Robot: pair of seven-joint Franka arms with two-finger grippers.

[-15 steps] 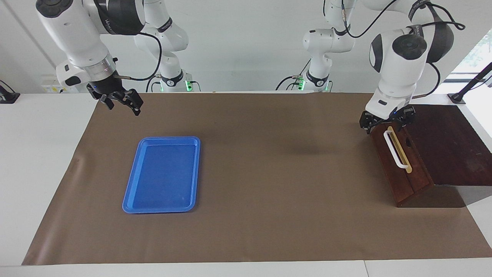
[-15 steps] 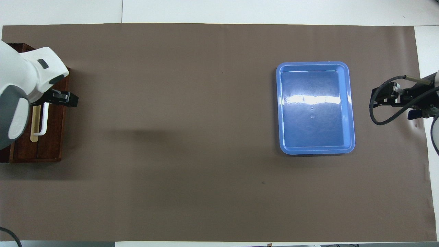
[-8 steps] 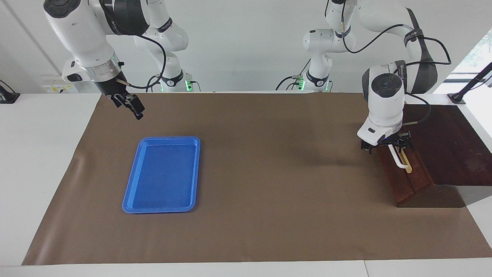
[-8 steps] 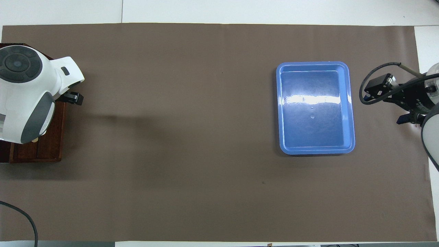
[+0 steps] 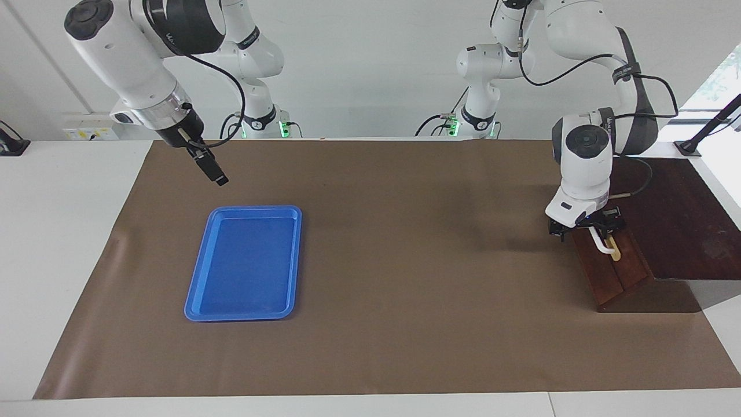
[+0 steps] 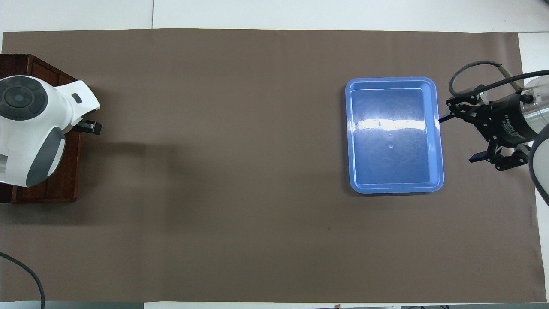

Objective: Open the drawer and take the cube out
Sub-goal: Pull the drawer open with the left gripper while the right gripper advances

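The dark wooden drawer (image 5: 618, 279) stands shut at the left arm's end of the table, and no interior shows. My left gripper (image 5: 586, 229) is low at its front, open, with its fingers on either side of the white handle (image 5: 605, 248). In the overhead view the left wrist covers most of the drawer (image 6: 64, 176), and one finger (image 6: 91, 127) pokes out. My right gripper (image 5: 214, 171) hangs open in the air by the robot-side end of the blue tray. From overhead, the right gripper (image 6: 457, 140) shows spread fingers. The cube is hidden.
A flat blue tray (image 5: 237, 315) lies empty toward the right arm's end of the table. A brown mat (image 5: 405, 260) covers the table. The drawer's dark cabinet top (image 5: 677, 220) reaches to the table's end.
My left gripper has come down and moved along the drawer front onto the handle. My right gripper has turned and shifted toward the tray.
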